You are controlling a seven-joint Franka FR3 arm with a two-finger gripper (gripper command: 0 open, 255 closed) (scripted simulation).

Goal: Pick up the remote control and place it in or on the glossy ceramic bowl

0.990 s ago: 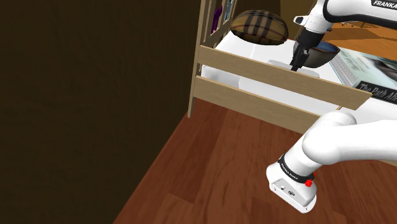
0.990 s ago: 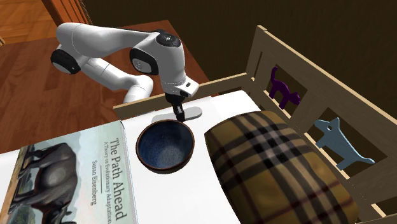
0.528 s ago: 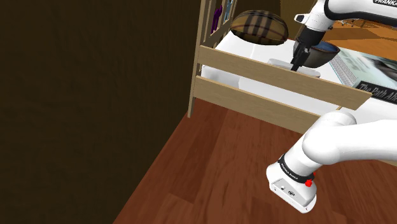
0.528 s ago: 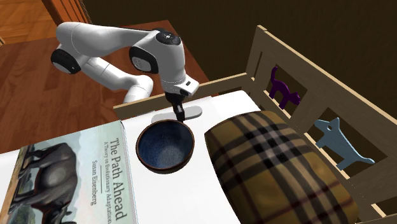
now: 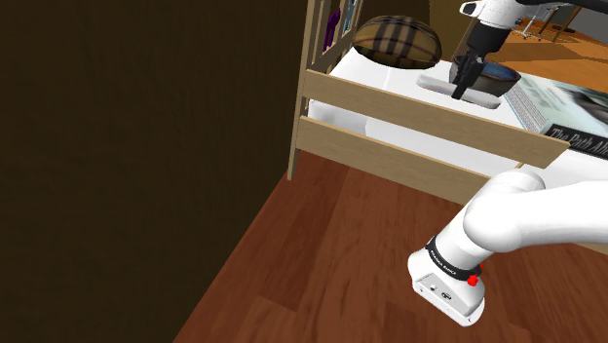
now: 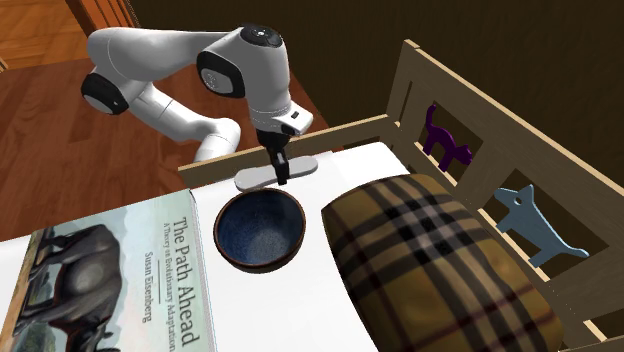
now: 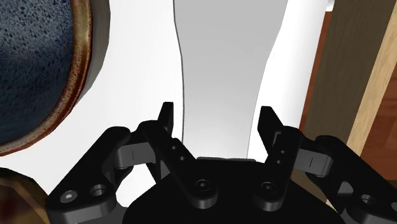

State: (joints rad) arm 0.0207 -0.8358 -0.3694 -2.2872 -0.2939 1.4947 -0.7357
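White bed surface (image 6: pixel 300 300) with a wooden rail (image 6: pixel 365 126). Gripper (image 6: pixel 283 178) clamped on the grey remote control (image 6: pixel 258 178) (fingers (image 7: pixel 167 124) press both long edges). Remote sits just beside the blue bowl (image 6: pixel 260 232), on its rail side. Plaid pillow (image 6: pixel 430 260) lies near the bowl.

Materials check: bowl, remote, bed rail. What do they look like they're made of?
The bowl looks like glazed ceramic: speckled blue inside, mottled brown rim. The remote is drawn plain matte light grey with no texture, so its material can't be told. The bed rail looks like light wood with a faint grain and a matte finish.
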